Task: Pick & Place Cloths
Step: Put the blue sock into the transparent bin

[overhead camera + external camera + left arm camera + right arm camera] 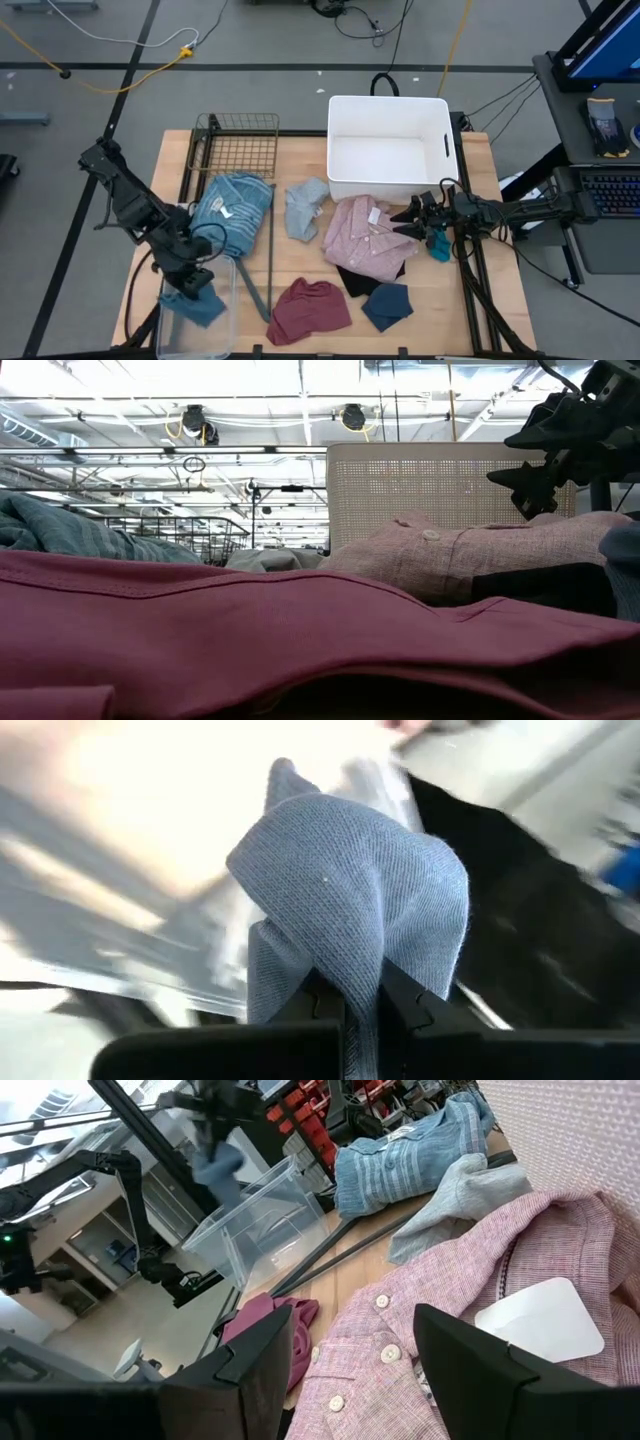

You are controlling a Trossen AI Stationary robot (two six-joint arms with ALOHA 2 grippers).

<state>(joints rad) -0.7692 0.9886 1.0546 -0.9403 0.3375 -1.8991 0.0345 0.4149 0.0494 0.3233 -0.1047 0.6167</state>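
My left gripper [190, 284] is at the table's near left, shut on a blue-grey cloth [203, 306] above a clear plastic bin [222, 322]. On the table lie a blue striped top [232, 210], a grey-blue piece [305, 206], a pink shirt [365, 236], a black piece [355, 281], a maroon piece [310, 310] and a navy piece [388, 305]. My right gripper [410, 222] stands open and level over the pink shirt's right edge, touching nothing. A small teal piece [438, 246] lies beside it. My left gripper pinches a bunched fold of the blue-grey cloth [362, 982] between its two fingers [420, 1005]; several layers are gathered there. The fingers slant downward. The cloth bulges out beyond the fingertips and hangs slack over the clear bin; whether its lower end [207, 313] touches the bin I cannot tell.
A white plastic tub [345, 110] stands at the far middle of the table. A wire basket [240, 150] stands at the far left. Two dark rods [268, 262] lie between the striped top and the maroon piece. Cables and a desk lie beyond the table.
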